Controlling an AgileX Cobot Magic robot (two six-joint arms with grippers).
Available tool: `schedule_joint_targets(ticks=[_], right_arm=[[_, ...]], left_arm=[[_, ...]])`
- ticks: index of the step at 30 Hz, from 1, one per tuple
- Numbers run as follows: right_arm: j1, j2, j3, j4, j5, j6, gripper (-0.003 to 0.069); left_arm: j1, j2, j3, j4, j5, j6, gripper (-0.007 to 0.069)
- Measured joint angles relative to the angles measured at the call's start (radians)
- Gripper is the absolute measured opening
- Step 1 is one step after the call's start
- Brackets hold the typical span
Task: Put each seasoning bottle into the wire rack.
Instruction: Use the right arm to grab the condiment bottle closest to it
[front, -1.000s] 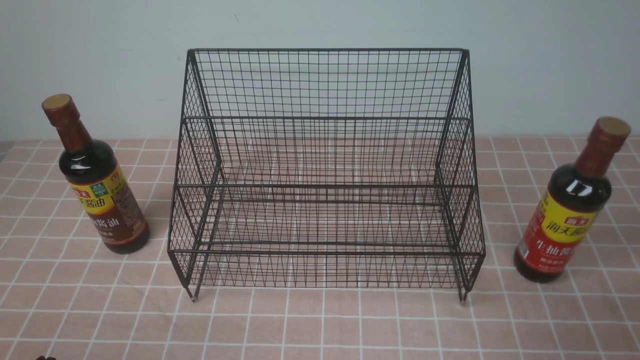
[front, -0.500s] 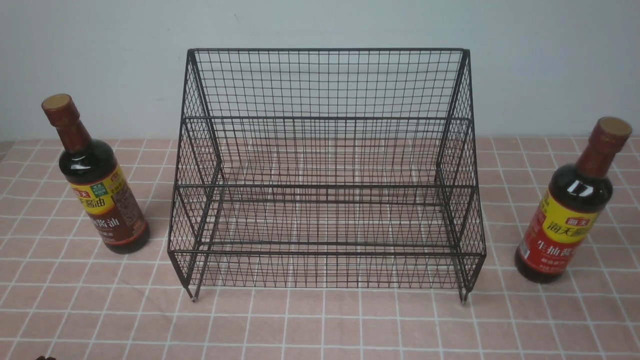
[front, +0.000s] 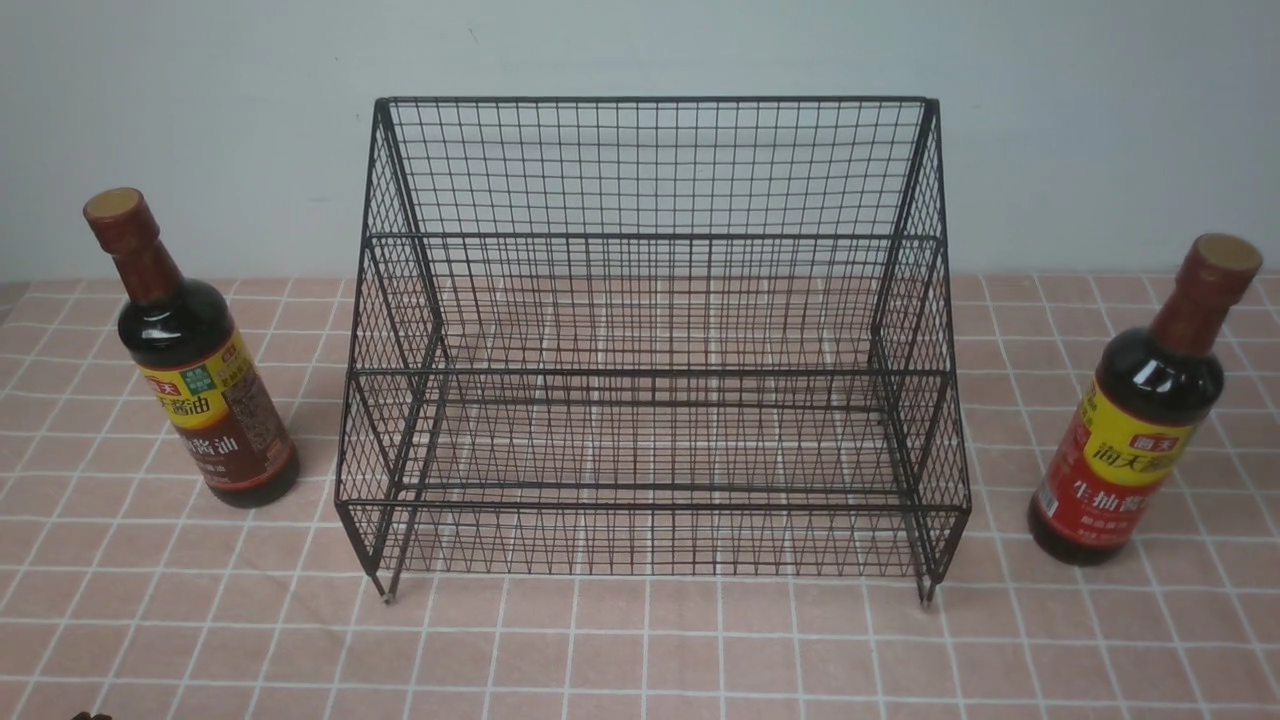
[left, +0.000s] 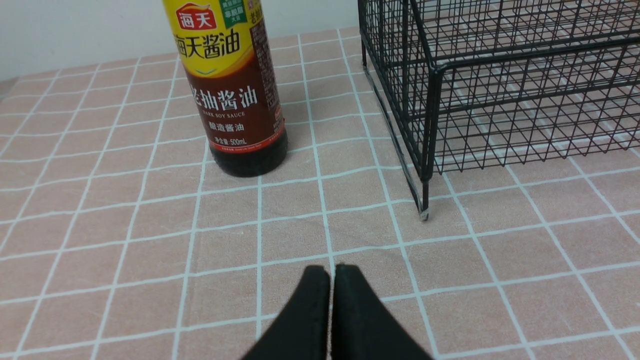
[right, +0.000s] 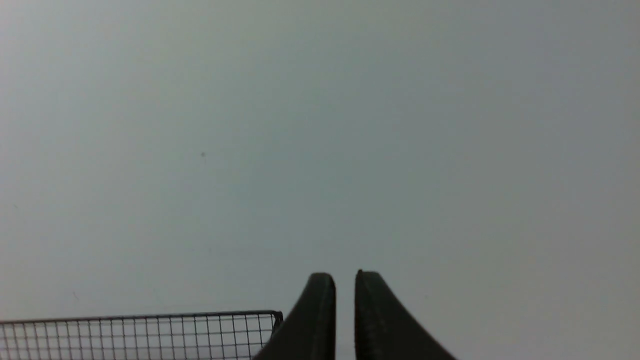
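One brown bottle (front: 215, 420) stands left of the rack (front: 650, 372), red bottle (front: 1120, 470) right; left gripper (left: 331, 272) closed, right gripper (right: 345, 277) slightly parted, empty

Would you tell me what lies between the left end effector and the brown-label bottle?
Only bare tablecloth separates the left end effector and bottle, per the left wrist view.

Wire rack (front: 650, 340): thin metal wire mesh, black coating, low sheen.
Brown-label bottle (front: 205, 400): dark glossy body, glass or plastic unclear; glossy printed label; reddish-brown neck sleeve with dull sheen; matt tan cap.
Red-label bottle (front: 1130, 450): same finish, bright highlights on shoulder.
Table (front: 640, 650): cloth cover, pink squares with white lines, matt, faint creases.
Wall (front: 200, 80): smooth, matt, pale grey.
Left pincer (left: 331, 272), right pincer (right: 345, 277): black, matt, finely grained fingers.
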Motion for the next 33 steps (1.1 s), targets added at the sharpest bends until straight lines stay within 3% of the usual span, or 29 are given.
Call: schedule_joint_targets(ticks=[3, 7, 10, 15, 30, 33], right_arm=[[0.000, 0.142, -0.053, -0.010, -0.033, -0.013, 0.0142], [0.000, 0.359, -0.119, -0.013, -0.108, -0.023, 0.0307], [0.000, 0.448, -0.144, -0.013, -0.147, -0.030, 0.0388], [0.000, 0.550, -0.152, 0.006, -0.161, -0.083, 0.0461], [-0.007, 0.738, -0.154, 0.077, -0.211, -0.145, 0.0458], [-0.007, 0.779, -0.154, 0.073, -0.217, -0.147, 0.0330]], left_arm=[[0.000, 0.000, 0.000, 0.000, 0.000, 0.000, -0.0007], [0.000, 0.000, 0.000, 0.000, 0.000, 0.000, -0.0007], [0.000, 0.000, 0.000, 0.000, 0.000, 0.000, -0.0007], [0.000, 0.000, 0.000, 0.000, 0.000, 0.000, -0.0007], [0.000, 0.000, 0.000, 0.000, 0.000, 0.000, -0.0007], [0.000, 0.000, 0.000, 0.000, 0.000, 0.000, -0.0007]])
